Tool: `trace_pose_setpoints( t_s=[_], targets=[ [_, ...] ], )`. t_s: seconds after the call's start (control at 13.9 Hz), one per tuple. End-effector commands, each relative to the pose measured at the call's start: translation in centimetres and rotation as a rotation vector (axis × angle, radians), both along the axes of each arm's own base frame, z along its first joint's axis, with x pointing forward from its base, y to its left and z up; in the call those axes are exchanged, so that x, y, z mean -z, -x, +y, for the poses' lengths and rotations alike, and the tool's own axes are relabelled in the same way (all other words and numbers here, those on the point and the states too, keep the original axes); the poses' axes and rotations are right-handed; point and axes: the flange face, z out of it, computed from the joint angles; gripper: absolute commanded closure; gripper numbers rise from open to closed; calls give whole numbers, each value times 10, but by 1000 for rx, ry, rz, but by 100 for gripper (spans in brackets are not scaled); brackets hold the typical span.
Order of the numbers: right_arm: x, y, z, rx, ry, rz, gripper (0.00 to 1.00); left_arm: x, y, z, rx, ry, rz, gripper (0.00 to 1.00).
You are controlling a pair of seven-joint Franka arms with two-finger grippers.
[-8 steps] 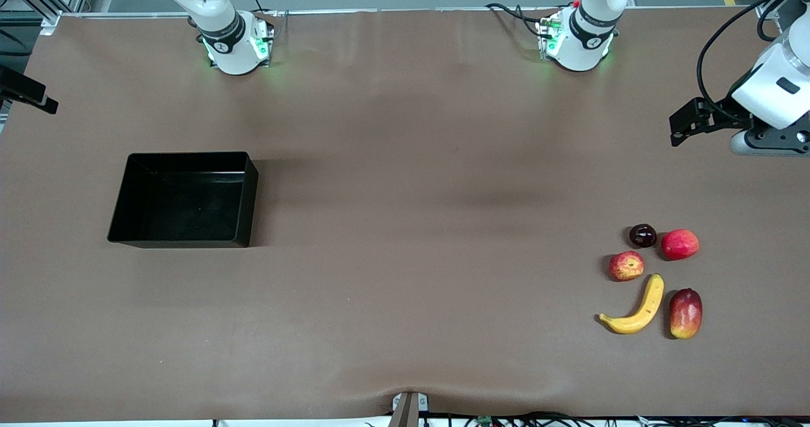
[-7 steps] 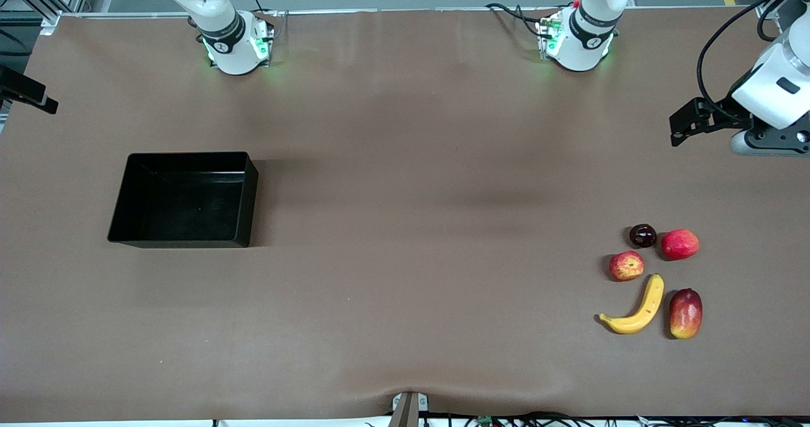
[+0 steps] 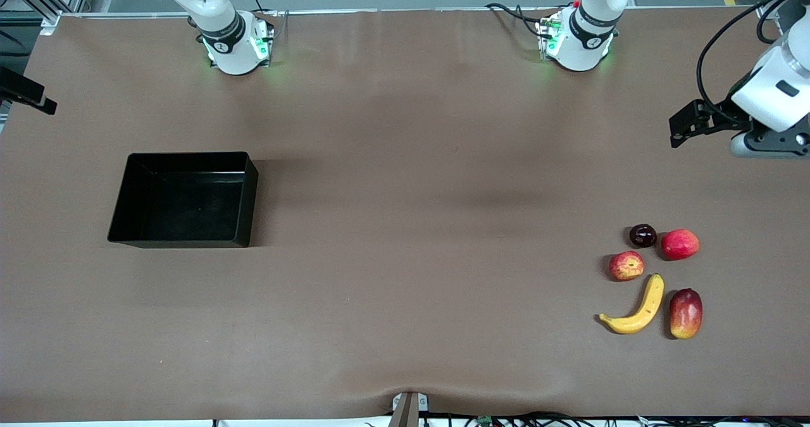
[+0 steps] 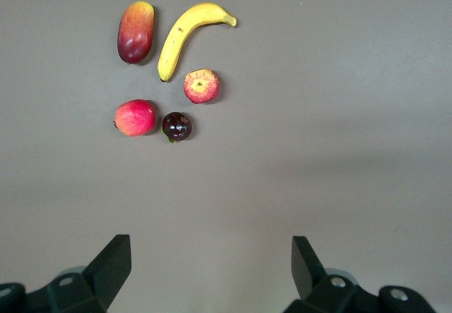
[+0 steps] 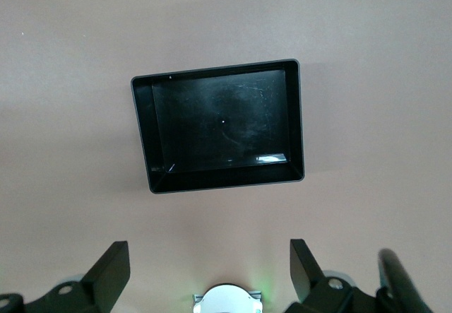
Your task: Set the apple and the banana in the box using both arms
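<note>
Overhead, left gripper [image 4: 210, 274] spread wide above the apple [image 4: 201, 86] and banana [image 4: 185, 36], right gripper [image 5: 208, 274] likewise above the box [image 5: 296, 126].

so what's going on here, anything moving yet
Nothing is being handled. The small red-and-yellow apple and curved yellow banana lie on the brown table among other fruit toward the left arm's end. The glossy black plastic box sits empty toward the right arm's end. The left claw hangs open above the table near the fruit, and the right claw hangs open above the table near the box. Neither touches anything.
</note>
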Motion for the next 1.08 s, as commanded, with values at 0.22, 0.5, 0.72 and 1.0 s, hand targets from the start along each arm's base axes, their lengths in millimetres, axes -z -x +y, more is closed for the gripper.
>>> trace_pose_setpoints(
  t_s=[0.22, 0.5, 0.72, 1.0],
  targets=[
    [-2, -9, 2, -6, 10, -8, 0, 67, -51, 6, -8, 11, 14, 0],
    [22, -21, -11, 9, 23, 38, 0, 138, -82, 4, -20, 23, -12, 0],
    [48, -26, -50, 49, 31, 89, 0, 191, -96, 5, -20, 33, -57, 0],
    [86, -25, -80, 73, 8, 161, 0, 267, -113, 26, -49, 48, -115, 0]
  ],
)
